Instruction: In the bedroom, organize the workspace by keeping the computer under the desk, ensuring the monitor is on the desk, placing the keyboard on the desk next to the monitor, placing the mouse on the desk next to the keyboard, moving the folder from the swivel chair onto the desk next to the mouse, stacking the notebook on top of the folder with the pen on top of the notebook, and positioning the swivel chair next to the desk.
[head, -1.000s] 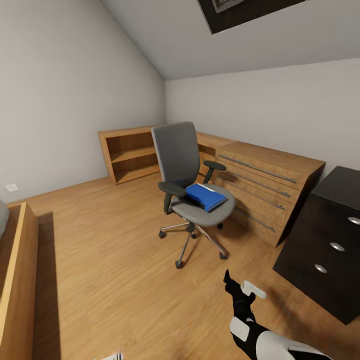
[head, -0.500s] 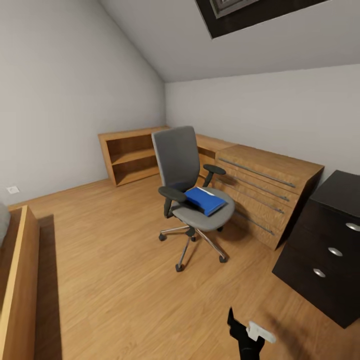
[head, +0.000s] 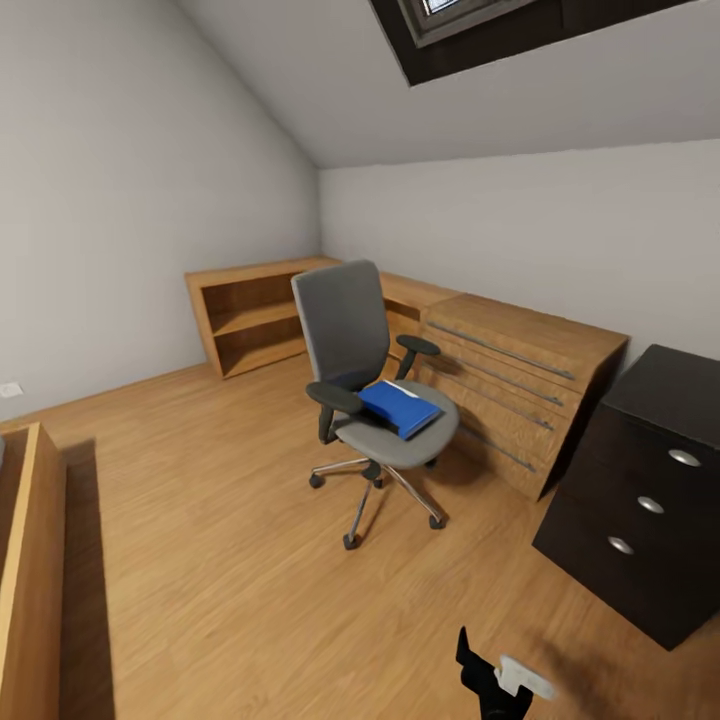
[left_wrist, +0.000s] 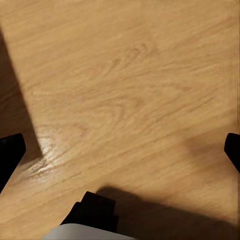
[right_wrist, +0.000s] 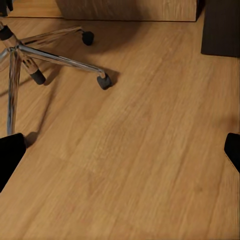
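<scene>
Folder (head: 400, 407) flat on swivel chair (head: 372, 390) seat, not yet moved; chair stands beside wooden dresser (head: 510, 385), apart from black table (head: 640, 500). Right claw (right_wrist: 120, 150) and left claw (left_wrist: 120, 150) spread wide, empty, over floor (head: 220, 560). Folder transfer, stacking, chair positioning outstanding.

- One swivel chair (head: 372, 380) is counted on the wood floor (head: 230, 560).
- One blue folder (head: 399, 408) is counted on the chair seat.
- Two armrests are counted on the chair.
- Five base legs are counted under the chair in the head view; castors are seen at their ends.
- One light-wood dresser (head: 520, 385) is counted, with four long bar handles.
- One open bookcase (head: 250, 315) is counted, with two open compartments.
- One black drawer unit (head: 645, 500) is counted, with three round silver knobs.
- One skylight (head: 470, 25) is counted in the sloped ceiling.
- One wall socket (head: 10, 390) is counted.
</scene>
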